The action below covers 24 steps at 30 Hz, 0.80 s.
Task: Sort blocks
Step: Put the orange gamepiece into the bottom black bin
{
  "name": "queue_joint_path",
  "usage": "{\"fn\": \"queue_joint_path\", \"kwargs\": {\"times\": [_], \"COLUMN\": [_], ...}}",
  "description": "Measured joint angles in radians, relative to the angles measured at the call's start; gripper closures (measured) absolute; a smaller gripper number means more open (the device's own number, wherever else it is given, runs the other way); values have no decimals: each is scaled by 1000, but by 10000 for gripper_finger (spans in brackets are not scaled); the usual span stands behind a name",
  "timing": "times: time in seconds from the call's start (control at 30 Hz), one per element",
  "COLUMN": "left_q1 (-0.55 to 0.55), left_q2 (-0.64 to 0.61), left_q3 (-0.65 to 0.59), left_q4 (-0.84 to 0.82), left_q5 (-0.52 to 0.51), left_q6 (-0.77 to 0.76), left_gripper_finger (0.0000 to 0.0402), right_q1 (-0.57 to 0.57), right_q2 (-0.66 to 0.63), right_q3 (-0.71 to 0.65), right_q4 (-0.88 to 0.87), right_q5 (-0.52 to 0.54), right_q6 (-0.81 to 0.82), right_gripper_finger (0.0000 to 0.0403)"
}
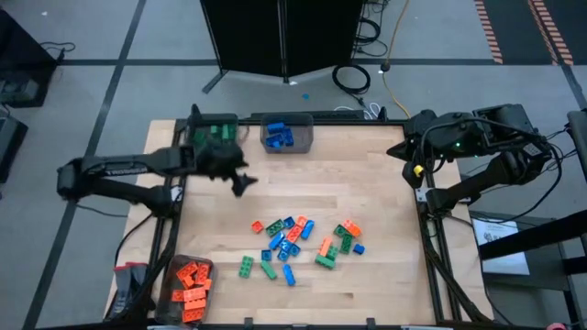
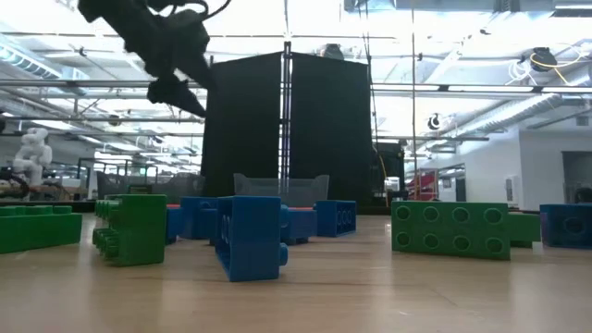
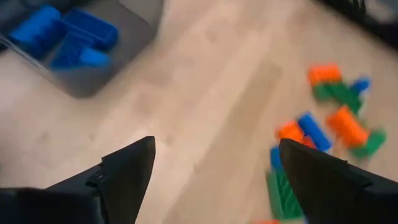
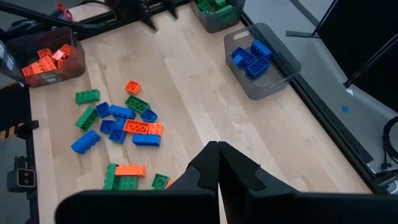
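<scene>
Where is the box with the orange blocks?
The bin of orange blocks sits at the table's near left corner in the high view, left of the loose pile of blocks.

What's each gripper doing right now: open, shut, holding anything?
Left gripper: open, fingers spread, holding nothing, above the table near the green bin.
Right gripper: shut, holding nothing, parked at the table's right edge.

The right gripper (image 4: 218, 163) sits with fingers pressed together above the wooden table (image 4: 186, 81). Loose blocks (image 4: 121, 124) (orange, green, blue) lie scattered there — three bins hold sorted ones: orange (image 4: 73, 62), blue (image 4: 277, 78), green (image 4: 239, 12).
</scene>
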Motion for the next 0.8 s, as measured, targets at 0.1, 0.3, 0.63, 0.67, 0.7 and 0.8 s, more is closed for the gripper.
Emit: {"fn": "queue_joint_path", "kwargs": {"times": [0.1,0.3,0.63,0.67,0.7,0.8], "left_q1": [-125,-334,-568,-581,-593,-628], "left_q2": [4,7,54,73,95,173], "left_q3": [-52,-222,-316,-316,-316,-316], "left_q4": [13,159,319,330,338,397], "left_q5": [-127,-266,-525,-537,-543,-545], "left_q6": [-39,-247,-439,-457,-478,-525], "left_gripper_finger": [57,57,57,57,57,57], "right_q1": [0,0,0,0,0,0], "right_q2": [0,0,0,0,0,0], "right_q3": [0,0,0,0,0,0], "right_q4": [12,21,21,21,22,30], "right_q5": [0,0,0,0,0,0], "right_q6": [0,1,1,1,1,1], "right_gripper_finger": [403,403,403,403,403,403]}}
